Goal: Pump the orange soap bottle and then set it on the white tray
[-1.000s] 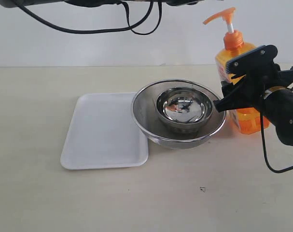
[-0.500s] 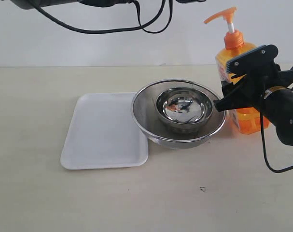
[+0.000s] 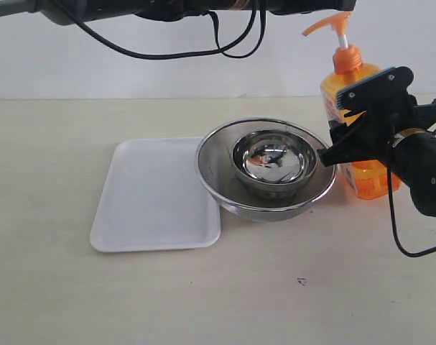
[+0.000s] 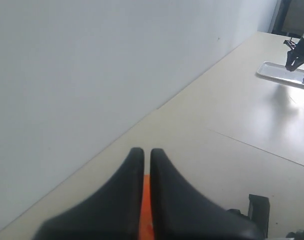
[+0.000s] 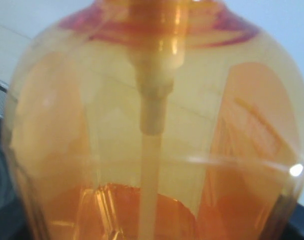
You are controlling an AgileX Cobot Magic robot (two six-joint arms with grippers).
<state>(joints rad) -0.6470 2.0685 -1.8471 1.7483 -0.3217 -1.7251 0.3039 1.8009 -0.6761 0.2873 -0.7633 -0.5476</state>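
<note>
The orange soap bottle (image 3: 368, 176) stands upright at the table's right, beside the steel bowls. My right gripper (image 3: 336, 129) is shut on its body, one finger on each side, and the bottle (image 5: 152, 125) fills the right wrist view. My left arm runs along the top of the exterior view, its end just above the orange pump head (image 3: 331, 21). My left gripper (image 4: 143, 151) is shut, and an orange strip of the pump head (image 4: 146, 200) shows through the slit between its jaws. The white tray (image 3: 131, 215) lies flat at centre left with nothing on it.
A large steel bowl (image 3: 218, 172) holding a smaller steel bowl (image 3: 275, 162) sits between tray and bottle, and its rim overlaps the tray's right edge. Black cables (image 3: 167, 47) hang from the left arm above the table. A white wall stands behind.
My left arm has slid to the right along the top of the exterior view, ending over the pump head. The bottle and my right gripper have not moved.
</note>
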